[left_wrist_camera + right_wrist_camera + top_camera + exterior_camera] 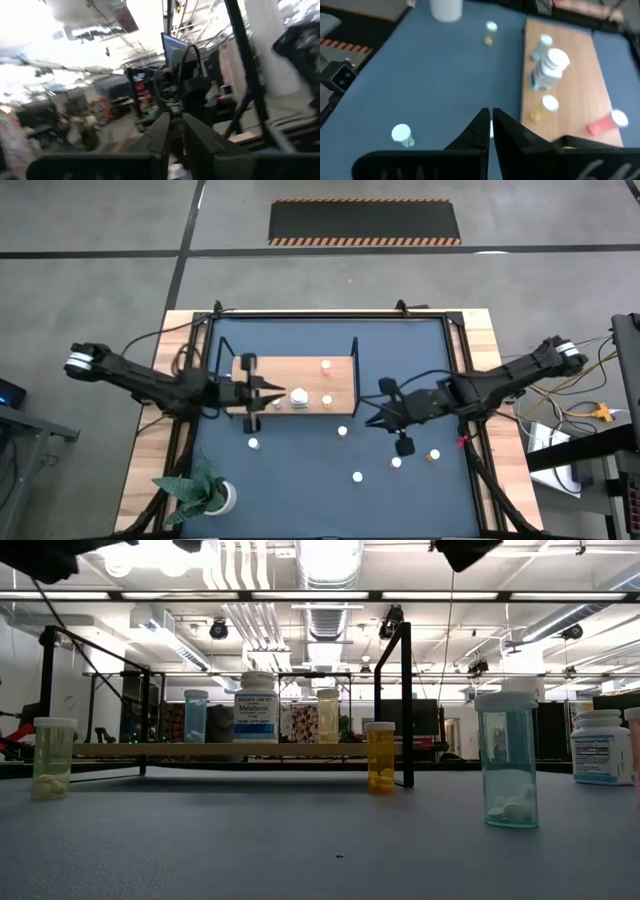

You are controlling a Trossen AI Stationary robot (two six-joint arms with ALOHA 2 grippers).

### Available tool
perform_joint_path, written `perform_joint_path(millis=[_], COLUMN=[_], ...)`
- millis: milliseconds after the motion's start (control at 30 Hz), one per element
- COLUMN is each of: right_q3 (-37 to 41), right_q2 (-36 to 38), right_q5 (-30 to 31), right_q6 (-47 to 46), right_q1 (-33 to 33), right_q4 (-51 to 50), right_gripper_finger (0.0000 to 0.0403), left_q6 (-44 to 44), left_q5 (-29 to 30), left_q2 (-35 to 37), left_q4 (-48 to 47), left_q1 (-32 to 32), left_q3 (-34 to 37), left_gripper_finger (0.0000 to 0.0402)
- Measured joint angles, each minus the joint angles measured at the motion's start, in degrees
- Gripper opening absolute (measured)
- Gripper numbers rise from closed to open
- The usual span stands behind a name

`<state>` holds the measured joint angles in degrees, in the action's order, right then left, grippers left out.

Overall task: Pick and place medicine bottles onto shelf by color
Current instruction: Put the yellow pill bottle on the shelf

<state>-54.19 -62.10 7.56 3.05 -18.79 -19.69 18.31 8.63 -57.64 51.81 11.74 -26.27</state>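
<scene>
Step in hand, as judged: right arm between picks, about to go for a loose bottle. Right end effector (404,446) sits right of centre in the high view, above the dark blue worktop (300,490), fingers pressed together with nothing between them in the right wrist view. They must spread before any descent. Nearest candidates are the orange bottle (433,454) and a white-topped one (396,463), both just beside it toward the lower right of the frame. Best approach: centre over the cap, come straight down, close on the body below the lid, lift clear before crossing, since these are small, light and upright and a sideways nudge would likely topple them. Place beside a like colour. Left end effector (262,391) is at the left end of the shelf (340,370), left of centre, fingers near closed; no bottle seen in them. Shelf is a light-brown board with thin black frame ends; it carries a large white bottle (298,397), a pink one (326,365) and a pale-topped one (327,401). The low view shows translucent bottles, yellow, orange (380,757) and teal (507,759), with pills visible inside. More stand loose at lower centre of the high view.
</scene>
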Motion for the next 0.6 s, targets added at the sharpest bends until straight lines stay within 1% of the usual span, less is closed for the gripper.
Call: perform_joint_path(millis=[100, 233, 300, 333, 400, 467, 533, 600], right_q3=[6.2, 13.0, 15.4, 16.4, 17.8, 18.7, 19.6, 20.4], right_q2=[3.5, 7.4, 8.9, 9.6, 11.1, 12.3, 13.6, 14.5], right_q5=[0.0, 0.0, 0.0, 0.0, 0.0, 0.0, 0.0, 0.0], right_q6=[3.4, 7.6, 8.8, 9.2, 9.8, 9.8, 10.0, 10.9], right_q1=[-0.4, -0.3, -0.3, -0.3, -0.3, -0.3, -0.3, -0.3], right_q4=[7.3, 15.0, 16.8, 17.2, 17.2, 16.9, 16.9, 16.8], right_gripper_finger=[0.0012, 0.0012, 0.0012, 0.0012, 0.0012, 0.0012, 0.0012, 0.0012], left_q6=[-6.8, -15.2, -20.1, -23.3, -31.4, -43.6, -59.8, -76.1], left_q5=[-0.7, -0.5, 1.5, 3.3, 7.4, 10.3, 9.8, 5.7], left_q2=[-5.1, -10.2, -11.5, -11.8, -12.2, -12.7, -13.8, -16.1], left_q4=[1.3, 0.2, -4.9, -9.4, -22.3, -40.9, -62.5, -85.1], left_q1=[0.9, 2.7, 3.7, 4.2, 5.2, 6.0, 6.4, 7.0], left_q3=[-2.4, -6.9, -9.9, -11.8, -16.3, -22.1, -28.7, -36.1], left_gripper_finger=[0.0033, 0.0033, 0.0033, 0.0033, 0.0033, 0.0033, 0.0033, 0.0033])
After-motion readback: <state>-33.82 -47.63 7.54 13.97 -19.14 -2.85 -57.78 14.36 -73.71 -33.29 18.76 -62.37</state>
